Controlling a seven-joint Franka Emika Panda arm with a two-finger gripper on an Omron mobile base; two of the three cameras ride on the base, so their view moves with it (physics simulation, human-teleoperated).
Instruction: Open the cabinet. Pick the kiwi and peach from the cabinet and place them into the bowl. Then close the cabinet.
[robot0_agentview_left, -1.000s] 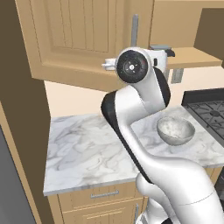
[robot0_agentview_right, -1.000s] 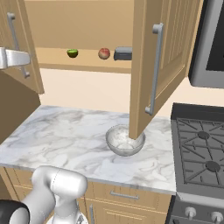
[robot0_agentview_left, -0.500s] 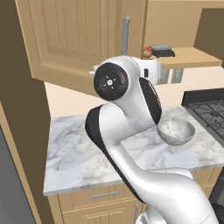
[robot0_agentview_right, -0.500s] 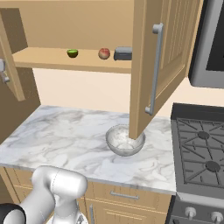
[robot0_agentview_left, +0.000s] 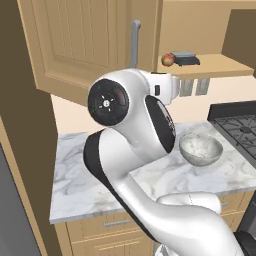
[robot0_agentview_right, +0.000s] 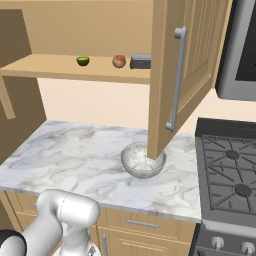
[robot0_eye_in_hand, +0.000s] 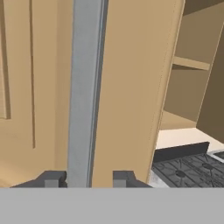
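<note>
Left door (robot0_agentview_left: 90, 45) swung wider since earlier frames, arm folded lower. Claw (robot0_eye_in_hand: 85, 178) sat at frame bottom, fingers (robot0_eye_in_hand: 52, 178) apart, straddling the silver handle (robot0_eye_in_hand: 85, 87) with a gap each side. Kiwi (robot0_agentview_right: 83, 61) and peach (robot0_agentview_right: 119, 61) sat on the shelf (robot0_agentview_right: 60, 70), upper centre, beside a grey block (robot0_agentview_right: 140, 61). Bowl (robot0_agentview_right: 143, 160) rested on the surface (robot0_agentview_right: 75, 150), mid-frame, under the right door (robot0_agentview_right: 182, 75).

The open light-wood cabinet door (robot0_agentview_right: 182, 75) hides the far rim of the speckled grey bowl (robot0_agentview_right: 142, 162). The white arm covers the marble tabletop's (robot0_agentview_left: 75, 170) middle.
</note>
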